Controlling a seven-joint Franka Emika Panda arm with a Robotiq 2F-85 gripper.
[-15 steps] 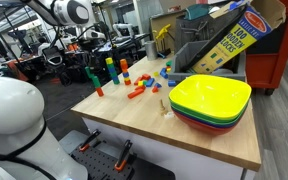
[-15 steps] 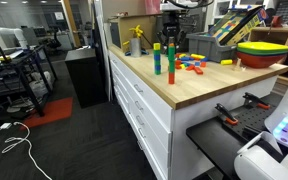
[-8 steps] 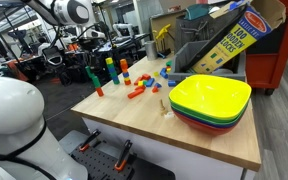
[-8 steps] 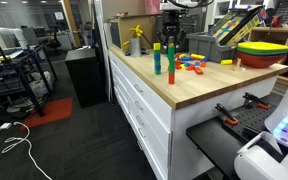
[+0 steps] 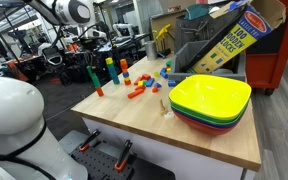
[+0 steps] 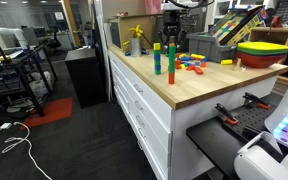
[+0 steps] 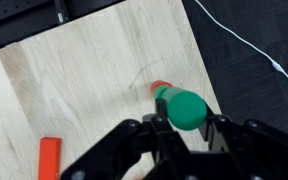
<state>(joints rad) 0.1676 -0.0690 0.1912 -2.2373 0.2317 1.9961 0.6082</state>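
Wrist view shows the green block (image 7: 187, 108) clamped inside the pincer (image 7: 189, 130).

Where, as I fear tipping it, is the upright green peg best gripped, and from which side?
Grip the green peg on two opposite sides just below its round top, coming straight down from above. It stands upright, so a side approach might push it over. The gripper sits this way, one finger on each flank.

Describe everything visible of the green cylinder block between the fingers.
The green cylinder block is plain and matte, likely painted wood, with its round end facing the wrist camera. It stands upright, apparently on another green block, with a red block that peeks out at the bottom, close to the edge of the light wooden tabletop. The dark fingers of the gripper clamp it from both sides.
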